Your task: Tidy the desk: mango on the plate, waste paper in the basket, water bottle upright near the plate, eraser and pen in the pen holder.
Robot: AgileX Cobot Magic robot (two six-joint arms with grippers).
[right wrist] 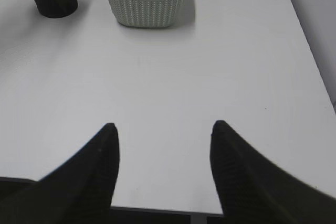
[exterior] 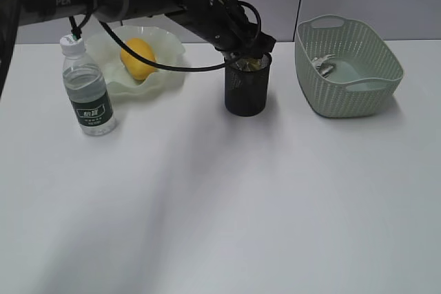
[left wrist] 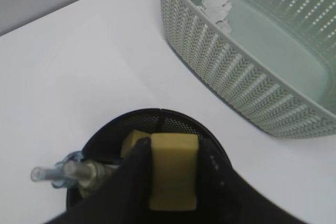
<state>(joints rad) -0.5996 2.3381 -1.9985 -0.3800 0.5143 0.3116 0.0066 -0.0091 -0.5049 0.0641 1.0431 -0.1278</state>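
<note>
Eraser (left wrist: 174, 170), a yellow block, sits clamped between the fingers of my left gripper (exterior: 249, 53), right over the mouth of the pen holder (exterior: 248, 87). A clear pen (left wrist: 63, 171) already leans inside the holder, its tip poking past the rim. My right gripper (right wrist: 164, 145) hangs over bare desk (exterior: 227, 204) with its jaws spread apart and nothing between them. On the left of the desk the bottle (exterior: 87, 87) stands upright, just in front of the plate (exterior: 169, 49). On that plate lies the mango (exterior: 138, 58). To the right of the holder, a little apart from it, stands the basket (exterior: 348, 67), and the waste paper (exterior: 322, 65) lies inside it, against the far left wall.
</note>
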